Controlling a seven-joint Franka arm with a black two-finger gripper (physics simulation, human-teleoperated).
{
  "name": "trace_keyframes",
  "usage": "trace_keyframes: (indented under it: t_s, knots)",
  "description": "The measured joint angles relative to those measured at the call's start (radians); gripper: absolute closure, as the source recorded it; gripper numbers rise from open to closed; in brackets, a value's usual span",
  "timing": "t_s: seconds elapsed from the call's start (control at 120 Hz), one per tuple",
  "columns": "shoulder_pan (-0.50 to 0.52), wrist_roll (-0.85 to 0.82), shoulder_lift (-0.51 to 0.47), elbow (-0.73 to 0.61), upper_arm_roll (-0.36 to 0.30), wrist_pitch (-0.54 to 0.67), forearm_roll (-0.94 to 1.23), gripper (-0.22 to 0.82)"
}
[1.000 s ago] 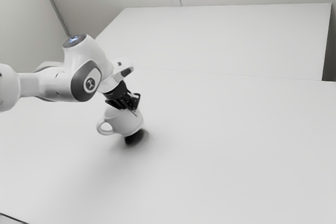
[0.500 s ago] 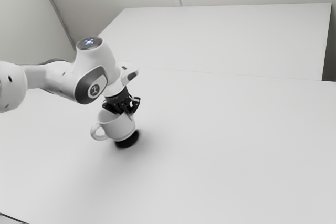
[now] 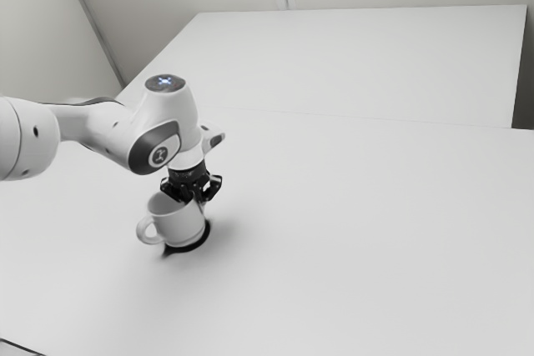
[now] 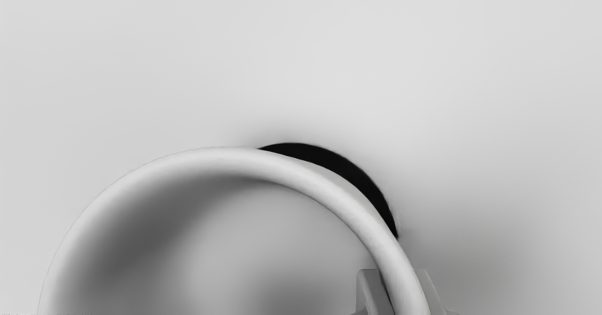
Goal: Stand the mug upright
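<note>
Spreading across most of the exterior view, the white table (image 3: 375, 239) is giving the arm wide room toward the right and lower right. Its far edge is running as a thin line across the middle of the frame, and a second pale surface (image 3: 350, 56) is lying beyond it, ending near the upper right. A dark line (image 3: 21, 347) is crossing the lower left corner.

The white arm (image 3: 92, 122) is entering from the exterior view's left, the frame cutting off its rear part. Left of the frame's centre, below the arm's end, the white mug (image 3: 178, 224) is standing close to upright, its mouth facing up and its handle (image 3: 145, 231) pointing left. The gripper (image 3: 199, 203) is gripping the mug by its wall, one finger (image 4: 369, 294) reaching inside the rim and the other (image 4: 431, 289) pressing outside.

The wrist view is cutting off part of the rim, and shading is blurring the inside. Below the mug, a black patch (image 3: 188, 248) is showing around part of the base; whether the base is touching the table is staying unclear.
</note>
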Motion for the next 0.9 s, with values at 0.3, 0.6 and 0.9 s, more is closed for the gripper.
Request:
trace_keyframes:
  t_s: [0.3,0.6,0.9]
  knots:
    - [0.007,-0.037,0.013,0.016,-0.001,-0.008,-0.047,0.35]
    - [0.009,-0.028,-0.009,0.052,0.017,-0.116,-0.173,0.09]
    - [0.029,0.012,-0.063,0.129,0.018,-0.258,-0.229,0.02]
